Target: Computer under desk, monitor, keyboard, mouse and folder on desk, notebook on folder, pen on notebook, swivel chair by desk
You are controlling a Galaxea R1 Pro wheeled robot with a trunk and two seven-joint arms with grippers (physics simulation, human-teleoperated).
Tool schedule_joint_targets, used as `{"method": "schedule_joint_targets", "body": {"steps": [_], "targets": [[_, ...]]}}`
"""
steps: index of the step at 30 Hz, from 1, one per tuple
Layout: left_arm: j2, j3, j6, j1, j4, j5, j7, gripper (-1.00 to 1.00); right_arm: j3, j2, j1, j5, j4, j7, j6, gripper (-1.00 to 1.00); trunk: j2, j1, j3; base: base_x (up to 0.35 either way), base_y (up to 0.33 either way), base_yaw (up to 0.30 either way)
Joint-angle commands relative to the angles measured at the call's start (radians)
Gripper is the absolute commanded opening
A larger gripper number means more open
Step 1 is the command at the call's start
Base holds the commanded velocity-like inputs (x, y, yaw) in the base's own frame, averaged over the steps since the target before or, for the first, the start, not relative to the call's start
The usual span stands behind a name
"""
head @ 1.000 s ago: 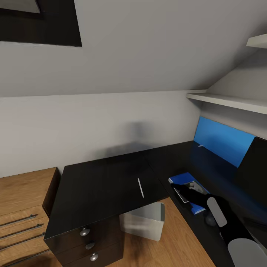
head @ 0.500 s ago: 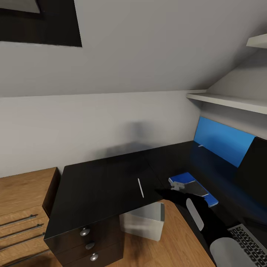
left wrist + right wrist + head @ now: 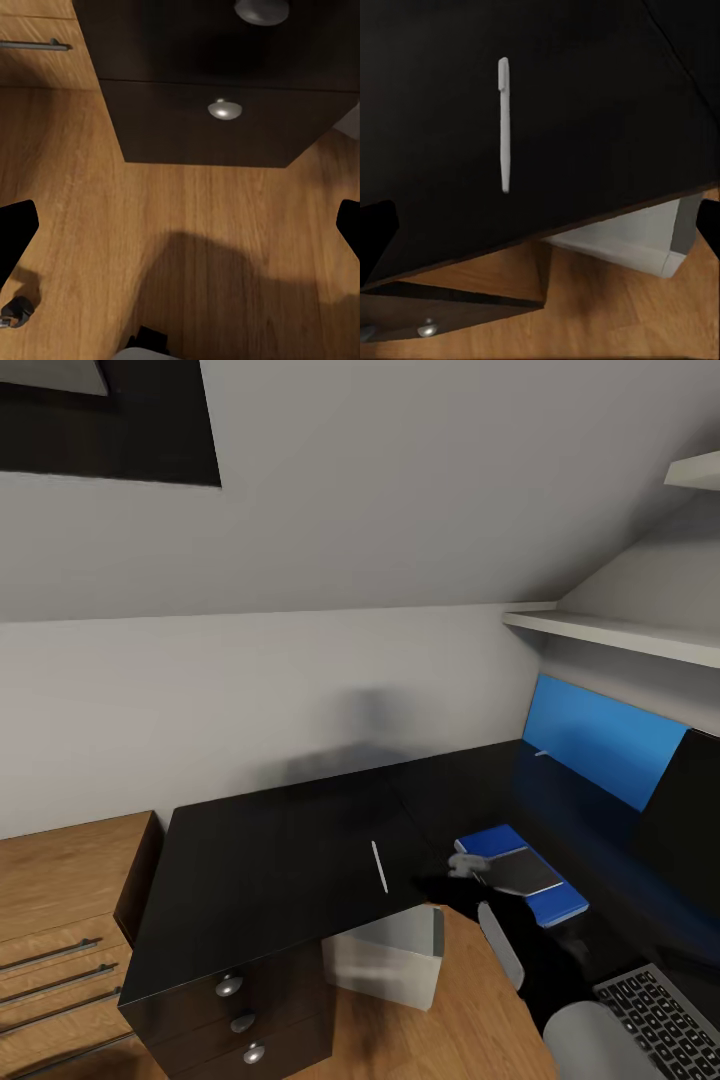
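Note:
The white pen (image 3: pixel 379 866) (image 3: pixel 503 124) lies on the black desk (image 3: pixel 270 860) near its front edge. My right gripper (image 3: pixel 440 880) (image 3: pixel 540 225) hovers open just to the right of the pen, with nothing between its fingers. Further right, the blue folder (image 3: pixel 565 903) lies on the desk with the grey notebook (image 3: pixel 520 868) on top of it. The keyboard (image 3: pixel 660 1010) shows at the lower right corner. The white computer (image 3: pixel 390 955) (image 3: pixel 622 240) stands under the desk. A dark monitor (image 3: pixel 690 810) sits at the right edge. My left gripper (image 3: pixel 180 225) is open over the wood floor.
The desk's drawers with silver knobs (image 3: pixel 240 1020) (image 3: pixel 223 110) face me at the lower left. A light wooden drawer chest (image 3: pixel 60 920) stands left of the desk. A blue wall panel (image 3: pixel 600 740) and white shelves (image 3: pixel 620 632) are at the right.
My right gripper has drawn left, off the notebook and folder, to beside the pen. The notebook now lies uncovered on the folder, and the keyboard has come into view.

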Motion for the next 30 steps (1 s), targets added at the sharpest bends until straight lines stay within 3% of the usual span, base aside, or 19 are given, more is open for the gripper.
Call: {"method": "schedule_joint_targets", "body": {"steps": [1, 6, 11, 19, 30], "targets": [[0.0, 0.0, 0.0, 0.0, -0.004, 0.008, -0.001, 1.0, 0.014, 0.003, -0.001, 0.013, 0.0, -0.012, -0.002, 1.0, -0.001, 0.0, -0.001, 0.0, 0.0, 0.0], [-0.002, 0.0, 0.001, 0.0, -0.01, 0.009, -0.007, 1.0, 0.068, 0.014, -0.001, 0.065, 0.009, -0.055, -0.053, 1.0, -0.001, 0.0, -0.001, 0.0, 0.0, 0.0], [-0.001, 0.0, 0.001, 0.0, -0.006, 0.008, -0.011, 1.0, 0.088, 0.022, 0.0, 0.083, 0.041, -0.068, -0.127, 1.0, -0.001, 0.0, -0.001, 0.0, 0.0, 0.0], [0.003, 0.0, -0.007, 0.0, 0.008, 0.008, -0.013, 1.0, 0.096, 0.049, 0.002, 0.054, 0.08, -0.083, -0.243, 1.0, -0.001, 0.0, -0.002, 0.0, 0.0, 0.012], [0.004, 0.002, -0.01, 0.0, 0.013, 0.008, -0.013, 1.0, 0.097, 0.064, 0.002, 0.032, 0.096, -0.106, -0.279, 1.0, -0.001, 0.0, -0.004, 0.0, 0.0, 0.205]]}}
